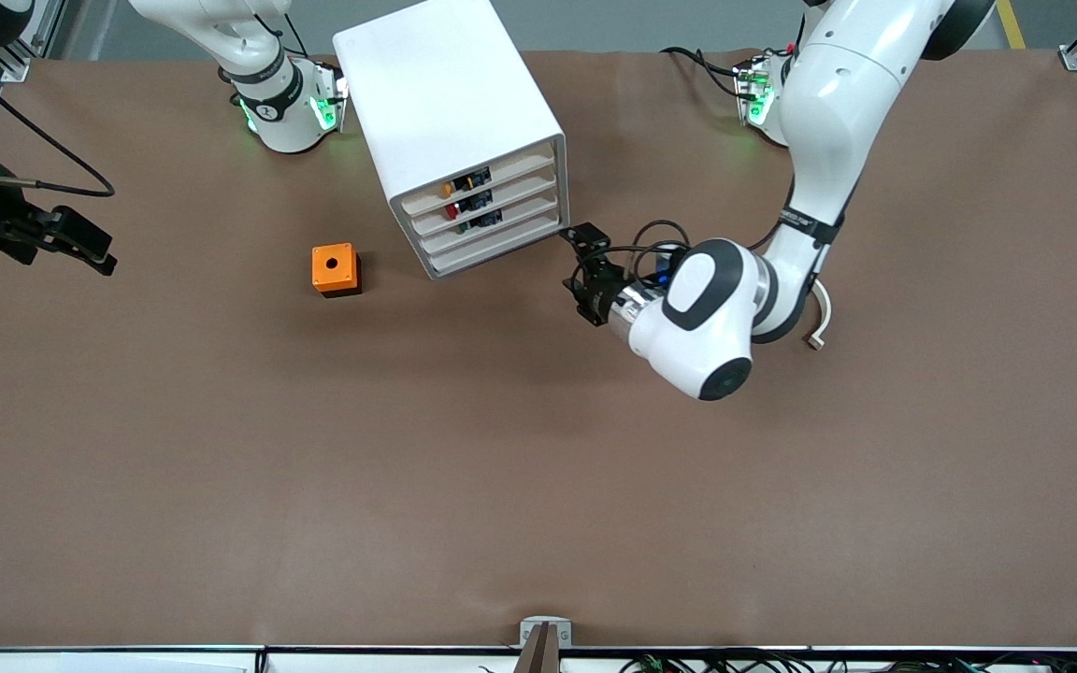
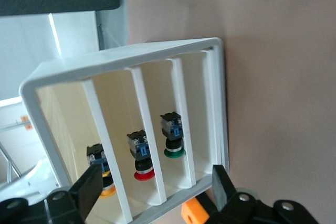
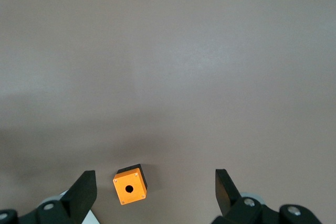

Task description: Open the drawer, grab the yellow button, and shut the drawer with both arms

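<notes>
Brown tabletop (image 1: 538,486) carries a tall white cabinet (image 1: 445,103); its top drawer (image 1: 478,175), still shut, holds the orange-capped button (image 2: 105,184). The drawer looks light, rigid and smooth, best hooked at its front lip. Left gripper (image 1: 585,266) sits before the drawer fronts, jaws wide and empty; the waiting right gripper (image 1: 71,245) likewise, over the right arm's end. The button looks tiny and hard, best pinched across its body.

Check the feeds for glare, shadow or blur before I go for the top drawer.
Front view: even light, soft shadow beside the cabinet, green glow at both arm bases. Left wrist view: drawers sharp, the orange-capped button partly hidden by the left hand's finger. Right wrist view: orange box crisp, table with soft shadow and pale glare.
</notes>
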### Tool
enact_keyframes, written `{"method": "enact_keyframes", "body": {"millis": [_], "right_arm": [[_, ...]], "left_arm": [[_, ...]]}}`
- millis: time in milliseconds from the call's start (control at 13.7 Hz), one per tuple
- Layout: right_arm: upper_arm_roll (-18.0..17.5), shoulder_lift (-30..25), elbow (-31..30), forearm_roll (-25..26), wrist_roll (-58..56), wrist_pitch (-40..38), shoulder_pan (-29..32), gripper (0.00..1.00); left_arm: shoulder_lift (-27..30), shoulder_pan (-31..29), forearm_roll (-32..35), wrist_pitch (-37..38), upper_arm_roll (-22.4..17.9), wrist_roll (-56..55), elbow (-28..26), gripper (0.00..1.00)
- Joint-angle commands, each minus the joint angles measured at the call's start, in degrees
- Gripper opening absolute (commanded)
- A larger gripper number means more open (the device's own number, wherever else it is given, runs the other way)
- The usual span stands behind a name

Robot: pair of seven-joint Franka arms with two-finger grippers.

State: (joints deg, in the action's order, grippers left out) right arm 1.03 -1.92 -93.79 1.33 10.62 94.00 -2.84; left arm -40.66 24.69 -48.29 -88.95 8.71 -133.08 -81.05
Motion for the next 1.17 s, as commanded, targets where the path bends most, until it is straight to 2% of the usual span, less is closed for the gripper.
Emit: {"method": "enact_keyframes", "body": {"millis": [0,365,656,802,948,1094], "right_arm": [[0.2,1.5,0.4,0.5,0.0,0.1,0.1,1.00],[0.1,4.5,-0.1,0.4,2.3,-0.4,-1.0,1.00],[0.0,6.3,-0.1,-1.6,19.4,-0.2,-5.9,1.00],[0.0,7.3,-0.1,-6.6,26.6,0.2,-6.6,1.00],[0.0,7.6,-0.1,-9.5,32.9,0.9,-7.3,1.00],[0.0,8.7,-0.1,-9.6,39.2,2.5,-9.0,1.00]], "left_arm": [[-0.7,2.4,-3.6,2.1,-0.4,-8.3,1.1,0.87],[-2.1,5.1,-7.1,5.8,-0.3,-9.6,1.0,0.70],[-3.6,6.9,-10.4,6.2,-0.2,-9.7,1.0,0.64],[-3.9,8.4,-10.5,6.2,-0.2,-11.7,0.9,0.61],[-4.1,9.2,-10.6,6.2,-0.1,-12.2,0.9,0.56],[-4.1,9.7,-10.8,6.3,-0.2,-12.7,0.8,0.48]]}}
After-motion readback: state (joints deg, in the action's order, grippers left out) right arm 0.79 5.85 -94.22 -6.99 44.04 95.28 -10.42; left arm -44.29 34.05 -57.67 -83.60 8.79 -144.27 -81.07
